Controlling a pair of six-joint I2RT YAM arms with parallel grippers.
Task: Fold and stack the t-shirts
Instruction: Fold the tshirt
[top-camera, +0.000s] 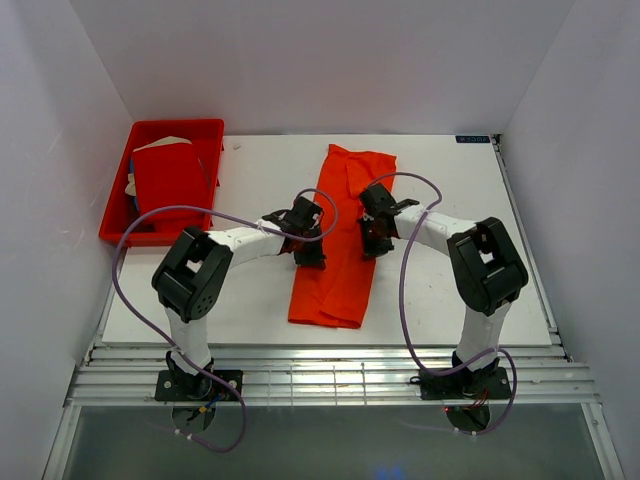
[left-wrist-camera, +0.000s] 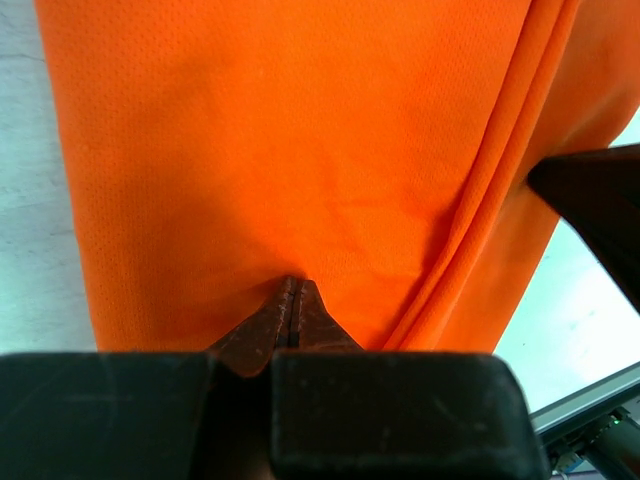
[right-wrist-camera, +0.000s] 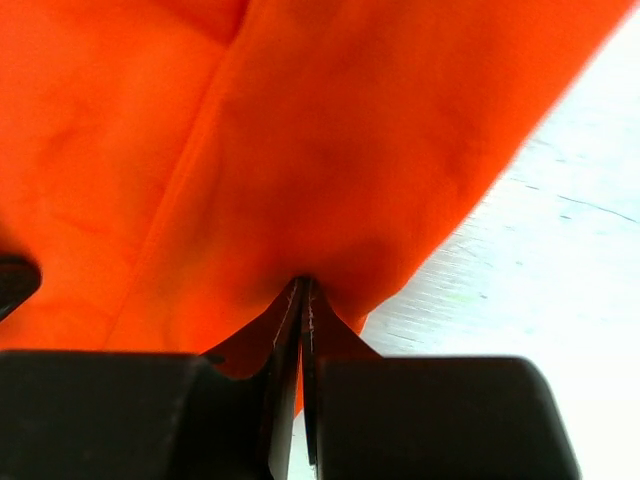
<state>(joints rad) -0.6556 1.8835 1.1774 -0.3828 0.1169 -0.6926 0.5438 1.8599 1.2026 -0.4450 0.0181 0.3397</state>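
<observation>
- The red tray (top-camera: 150, 238) sits at the far left corner of the table (top-camera: 450, 200). The red t-shirt (top-camera: 170, 180) lies folded inside it, with something pale showing under its far edge.
- The left gripper (top-camera: 308, 250) reaches in from the left to the left edge of the orange t-shirt (top-camera: 335, 270), about midway along its length. In the left wrist view its jaws are pressed together at the tip (left-wrist-camera: 293, 295). A small pucker of orange cloth (left-wrist-camera: 300, 130) is caught between them, so it is closed on the shirt.
- The orange t-shirt lies in the middle of the table as a long narrow strip running from the far side toward the arms. Lengthwise folds run along its right side, and bare table (left-wrist-camera: 25, 200) shows past its left edge.
- The right gripper (top-camera: 372, 240) stands at the strip's right edge, across from the left one and a little farther back. In the right wrist view its jaws are closed (right-wrist-camera: 303, 290), pinching the edge of the orange cloth (right-wrist-camera: 300, 120), which draws into creases at the tips. White table (right-wrist-camera: 560, 250) lies just beside it on the right.
</observation>
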